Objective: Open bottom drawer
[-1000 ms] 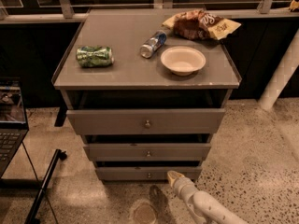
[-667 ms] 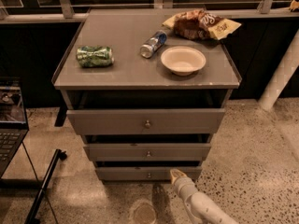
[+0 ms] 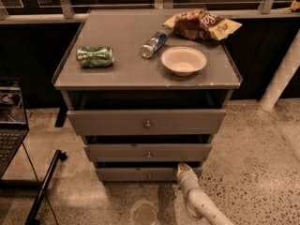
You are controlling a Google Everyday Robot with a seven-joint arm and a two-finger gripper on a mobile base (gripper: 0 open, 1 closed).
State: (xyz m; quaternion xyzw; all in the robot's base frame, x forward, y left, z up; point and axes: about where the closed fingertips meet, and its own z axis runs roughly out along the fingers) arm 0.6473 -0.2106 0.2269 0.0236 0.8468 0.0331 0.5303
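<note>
- Gripper (image 3: 183, 168): I am seeing it low at the cabinet's foot, with the pale arm coming up from the lower right. Its tip is sitting at the top right edge of the bottom drawer's front. I cannot tell whether it is released or clenched.
- Bottom drawer (image 3: 136, 174): the slimmest of three grey fronts, lowest in the stack, with its small knob (image 3: 149, 176) at centre. It is showing a dark gap above the panel, so I am judging it barely out.
- Middle drawer (image 3: 117, 152) and top drawer (image 3: 108, 122): both are standing proud of the carcass, the top one furthest.
- Bench (image 3: 126, 71): it is carrying a green can (image 3: 95, 56), a blue can (image 3: 153, 44), a bowl (image 3: 183, 60) and snack bags (image 3: 201, 25).
- Step in hand: I am judging this as taking purchase on the panel's upper edge, beside the knob rather than on it.
- Next move: it is calling for a straight pull outward, kept level so that the tip is not slipping off the thin edge or catching the middle drawer above.
</note>
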